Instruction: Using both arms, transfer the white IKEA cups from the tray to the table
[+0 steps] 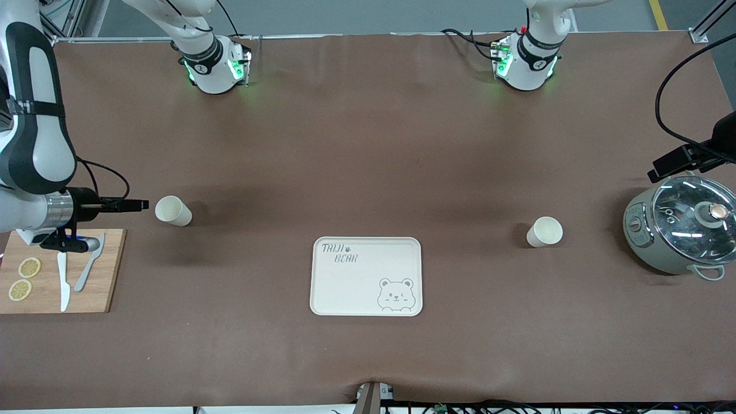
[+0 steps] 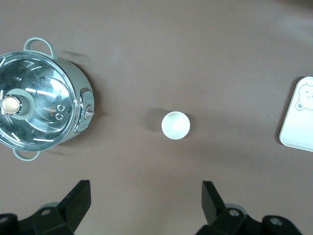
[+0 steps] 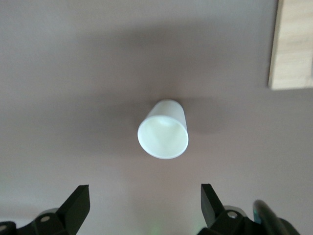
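Two white cups stand upright on the brown table. One cup (image 1: pixel 173 210) is toward the right arm's end, beside the cutting board; it shows in the right wrist view (image 3: pixel 164 132). The other cup (image 1: pixel 544 232) is toward the left arm's end, beside the pot; it shows in the left wrist view (image 2: pixel 175 125). My right gripper (image 3: pixel 145 193) is open and empty, high over the table beside its cup. My left gripper (image 2: pixel 146 188) is open and empty, high over the table between its cup and the pot. Neither gripper touches a cup.
A cream bear tray (image 1: pixel 356 287) lies between the cups, nearer the front camera, its edge in the left wrist view (image 2: pixel 298 117). A grey-green pot with glass lid (image 1: pixel 681 233) stands at the left arm's end. A wooden cutting board (image 1: pixel 109 270) with lemon slices and knives lies at the right arm's end.
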{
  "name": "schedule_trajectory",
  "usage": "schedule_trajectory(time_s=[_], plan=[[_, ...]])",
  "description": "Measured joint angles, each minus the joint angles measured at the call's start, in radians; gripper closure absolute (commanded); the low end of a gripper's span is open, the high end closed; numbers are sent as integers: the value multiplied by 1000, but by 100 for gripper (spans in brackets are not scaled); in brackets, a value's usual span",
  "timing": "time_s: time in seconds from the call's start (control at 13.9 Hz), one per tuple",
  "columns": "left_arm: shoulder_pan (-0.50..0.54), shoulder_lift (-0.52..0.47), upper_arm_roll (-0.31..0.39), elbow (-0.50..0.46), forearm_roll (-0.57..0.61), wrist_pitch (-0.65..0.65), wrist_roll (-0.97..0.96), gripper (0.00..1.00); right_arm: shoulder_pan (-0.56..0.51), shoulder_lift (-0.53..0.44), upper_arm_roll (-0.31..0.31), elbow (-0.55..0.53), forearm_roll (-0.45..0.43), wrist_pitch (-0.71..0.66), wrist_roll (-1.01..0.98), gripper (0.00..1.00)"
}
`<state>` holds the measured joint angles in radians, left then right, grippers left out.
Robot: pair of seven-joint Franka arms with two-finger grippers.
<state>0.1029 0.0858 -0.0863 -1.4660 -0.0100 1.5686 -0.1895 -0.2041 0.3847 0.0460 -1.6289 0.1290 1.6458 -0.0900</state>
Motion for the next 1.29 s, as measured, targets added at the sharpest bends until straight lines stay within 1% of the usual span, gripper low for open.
schedule_trajectory(time_s=[0.43, 0.72, 0.86, 1.01, 1.15, 1.29], plan=[[-1, -50, -5, 0, 0, -18, 0, 0, -1, 11, -2, 247, -25, -18, 0, 0], [-3, -54, -12, -1, 0, -22, 0, 0, 13, -40, 3, 358, -25, -150, -1, 0], [-6, -54, -13, -1, 3, -23, 3, 0, 17, -73, 4, 394, -25, -225, -1, 0], [-7, -54, -13, -1, 11, -23, 43, 0, 26, -123, 18, 417, -25, -335, -5, 0], [-6, -54, -13, -1, 13, -23, 92, 0, 70, -183, 29, 419, -46, -400, -3, 0], [-10, -57, -12, -1, 13, -24, 116, 0, 119, -221, 30, 418, -69, -440, 2, 0]])
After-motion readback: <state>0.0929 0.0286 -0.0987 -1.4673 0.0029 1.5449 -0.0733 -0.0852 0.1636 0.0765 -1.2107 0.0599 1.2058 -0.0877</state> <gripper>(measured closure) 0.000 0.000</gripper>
